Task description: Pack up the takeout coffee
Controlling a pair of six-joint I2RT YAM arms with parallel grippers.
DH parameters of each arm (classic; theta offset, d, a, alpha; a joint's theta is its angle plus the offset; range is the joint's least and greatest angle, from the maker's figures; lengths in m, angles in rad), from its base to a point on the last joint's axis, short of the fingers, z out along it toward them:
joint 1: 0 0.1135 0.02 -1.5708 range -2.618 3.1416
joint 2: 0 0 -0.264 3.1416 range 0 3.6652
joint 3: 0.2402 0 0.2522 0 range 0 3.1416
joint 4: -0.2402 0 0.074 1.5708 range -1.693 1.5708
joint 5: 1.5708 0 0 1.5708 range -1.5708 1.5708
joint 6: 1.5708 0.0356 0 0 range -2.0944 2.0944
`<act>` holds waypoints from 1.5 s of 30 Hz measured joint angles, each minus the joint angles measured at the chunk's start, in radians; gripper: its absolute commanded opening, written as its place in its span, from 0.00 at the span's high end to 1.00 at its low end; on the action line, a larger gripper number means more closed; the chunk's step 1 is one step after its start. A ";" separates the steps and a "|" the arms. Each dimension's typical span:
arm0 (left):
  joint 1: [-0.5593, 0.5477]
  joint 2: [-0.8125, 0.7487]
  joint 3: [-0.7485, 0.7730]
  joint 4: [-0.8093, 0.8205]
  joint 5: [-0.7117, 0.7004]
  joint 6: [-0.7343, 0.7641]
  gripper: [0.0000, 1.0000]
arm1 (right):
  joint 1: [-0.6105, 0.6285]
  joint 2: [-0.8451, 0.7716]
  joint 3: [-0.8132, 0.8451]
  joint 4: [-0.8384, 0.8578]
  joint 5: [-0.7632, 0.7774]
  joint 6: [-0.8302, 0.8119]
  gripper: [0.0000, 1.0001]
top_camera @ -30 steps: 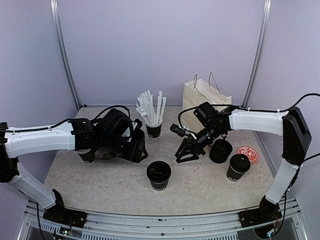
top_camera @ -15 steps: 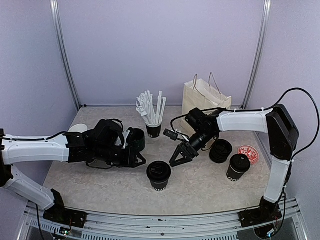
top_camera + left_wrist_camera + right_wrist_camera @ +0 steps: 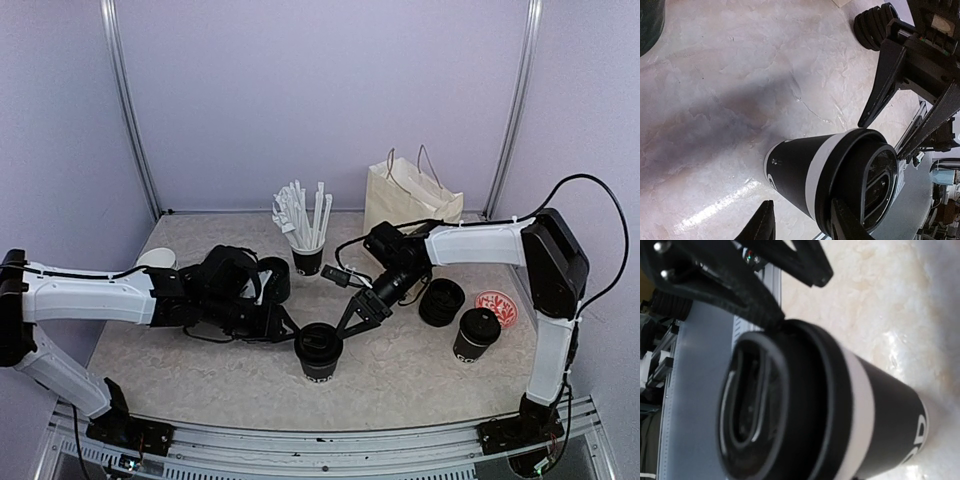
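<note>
A black takeout coffee cup (image 3: 318,350) with a black lid stands upright in the middle of the table. In the left wrist view this lidded cup (image 3: 805,175) shows white lettering near its base. My left gripper (image 3: 289,327) is open at its left side; one fingertip (image 3: 765,222) stays clear of the wall and the other lies in front of the lid. My right gripper (image 3: 352,316) reaches in from the upper right, open, its spread fingers (image 3: 881,82) just beyond the lid rim. The cup (image 3: 805,405) fills the right wrist view below that gripper's own fingers. A second lidded cup (image 3: 476,335) stands at the right.
A cream paper bag (image 3: 405,195) stands at the back. A black cup of white straws (image 3: 307,250) is beside it. A dark mug (image 3: 272,280) sits behind my left gripper. A ribbed black stack (image 3: 441,300) and a red coaster (image 3: 495,308) lie right. A white-rimmed cup (image 3: 157,258) peeks out far left.
Both arms have closed in on the middle cup, the left from the left and the right down from the upper right. The left jaws have narrowed.
</note>
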 measured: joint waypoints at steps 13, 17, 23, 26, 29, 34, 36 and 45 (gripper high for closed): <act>-0.003 0.027 -0.002 0.013 -0.006 0.010 0.63 | -0.001 0.046 0.016 -0.019 -0.035 0.022 0.60; -0.005 0.043 -0.002 0.020 -0.020 0.022 0.66 | -0.002 0.061 0.026 -0.027 -0.040 0.041 0.62; -0.002 0.058 -0.015 0.073 -0.045 0.026 0.66 | -0.002 0.092 0.050 -0.039 -0.072 0.064 0.69; -0.002 0.062 -0.011 0.083 -0.061 0.032 0.65 | -0.002 0.095 0.050 -0.040 -0.084 0.067 0.71; -0.007 0.061 0.002 0.062 -0.080 0.048 0.63 | -0.003 0.095 0.051 -0.040 -0.089 0.061 0.65; -0.018 0.062 0.046 -0.006 -0.129 0.098 0.58 | -0.003 0.088 0.043 -0.030 -0.077 0.028 0.53; -0.019 0.064 0.067 -0.032 -0.138 0.118 0.55 | -0.002 0.084 0.030 -0.029 -0.064 0.008 0.52; -0.036 0.059 0.180 -0.075 -0.215 0.182 0.42 | 0.012 0.048 -0.047 -0.033 -0.059 -0.069 0.48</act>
